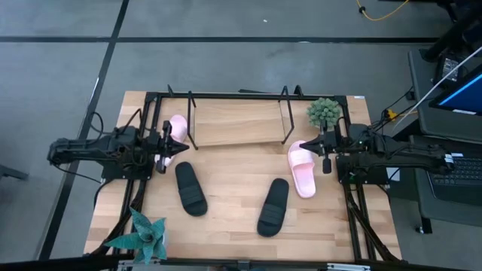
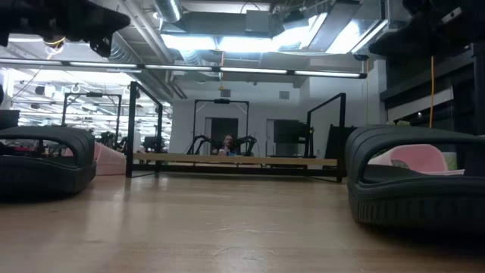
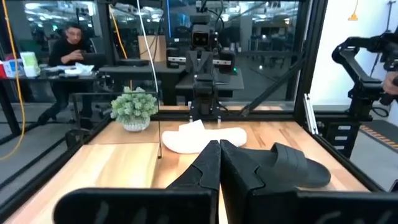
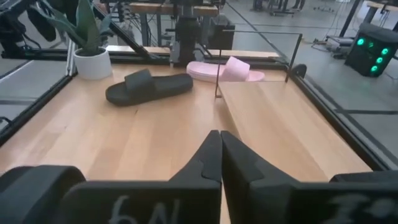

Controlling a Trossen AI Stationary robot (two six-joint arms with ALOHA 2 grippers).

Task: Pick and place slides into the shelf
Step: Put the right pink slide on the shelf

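A pale wooden table (image 1: 226, 192) sits on a grey floor in an open lab. The left gripper (image 1: 183, 147), fingers pressed together, hovers at the nine o'clock edge, partly hiding one pink slide (image 1: 176, 128) beneath it. The right gripper (image 1: 307, 145), likewise pinched closed on nothing, waits at three o'clock over the second pink slide (image 1: 302, 168). Two black slides (image 1: 190, 188) lie toward six o'clock, none yet shelved. The rod-framed shelf (image 1: 237, 123), with its smooth wooden board, stands at twelve. Two potted plants (image 1: 324, 112) flank the scene.
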